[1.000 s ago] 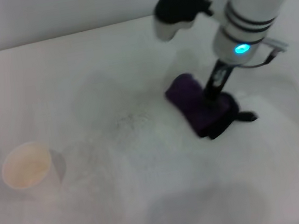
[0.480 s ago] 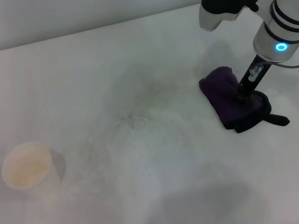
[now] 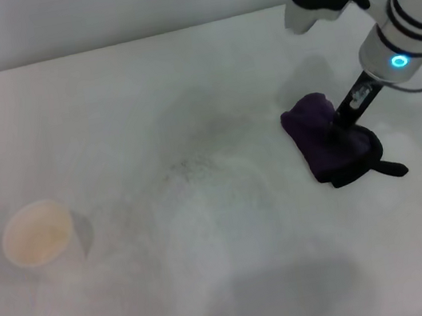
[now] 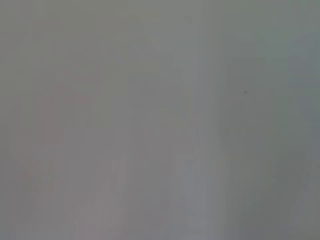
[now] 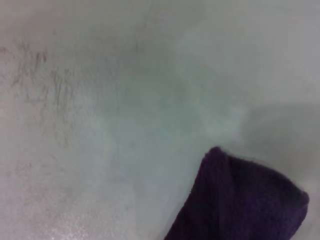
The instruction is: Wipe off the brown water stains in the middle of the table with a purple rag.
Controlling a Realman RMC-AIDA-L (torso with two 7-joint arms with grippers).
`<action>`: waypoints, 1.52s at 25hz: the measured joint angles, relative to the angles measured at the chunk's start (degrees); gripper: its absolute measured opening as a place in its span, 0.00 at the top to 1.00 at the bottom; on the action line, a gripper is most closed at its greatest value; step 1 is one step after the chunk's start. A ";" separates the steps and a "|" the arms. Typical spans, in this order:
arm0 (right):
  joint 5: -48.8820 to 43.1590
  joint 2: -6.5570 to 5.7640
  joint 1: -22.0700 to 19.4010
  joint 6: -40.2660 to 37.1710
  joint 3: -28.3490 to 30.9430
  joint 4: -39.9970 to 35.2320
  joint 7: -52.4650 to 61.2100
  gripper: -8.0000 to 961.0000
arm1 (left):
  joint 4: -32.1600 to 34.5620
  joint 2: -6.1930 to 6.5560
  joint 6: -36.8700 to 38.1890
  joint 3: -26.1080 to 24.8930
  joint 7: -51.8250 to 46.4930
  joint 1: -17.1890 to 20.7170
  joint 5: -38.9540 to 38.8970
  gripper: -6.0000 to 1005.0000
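The purple rag lies bunched on the white table at the right, its black edge and short black tail pointing right. My right gripper reaches down from the upper right and is opening on the rag's right part, which rests on the table. The rag's dark purple corner also shows in the right wrist view. No tan-brown stain shows in any view; only faint grey smudges mark the middle of the table. My left gripper is out of view; its wrist view shows only blank grey.
A white paper cup stands at the left of the table. The table's far edge runs along the top of the head view. A faint shadow lies at the near middle.
My right gripper dragged the rag from the middle of the table to the right, then stopped; in the last half second the arm rose slightly and the rag stayed put.
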 joint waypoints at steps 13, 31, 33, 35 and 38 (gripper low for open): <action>5.18 -1.34 -5.01 6.99 13.48 -6.86 -2.33 0.56 | 0.08 0.00 -0.06 0.00 0.00 -1.09 -0.02 0.11; 53.73 -1.00 -15.83 10.47 27.81 2.27 -52.86 0.56 | 0.08 0.00 0.03 0.00 0.00 -1.83 0.12 0.11; 57.53 -0.70 -16.19 8.80 29.35 4.78 -58.57 0.56 | 0.09 0.00 0.05 0.00 0.00 -1.88 0.12 0.11; 61.90 -0.11 -17.06 7.85 29.92 6.64 -64.69 0.56 | 0.08 0.00 0.03 0.00 0.00 -1.93 0.08 0.11; 68.79 0.30 -18.48 6.66 29.49 9.32 -73.45 0.56 | 0.09 0.00 0.01 0.00 0.00 -2.15 -0.09 0.11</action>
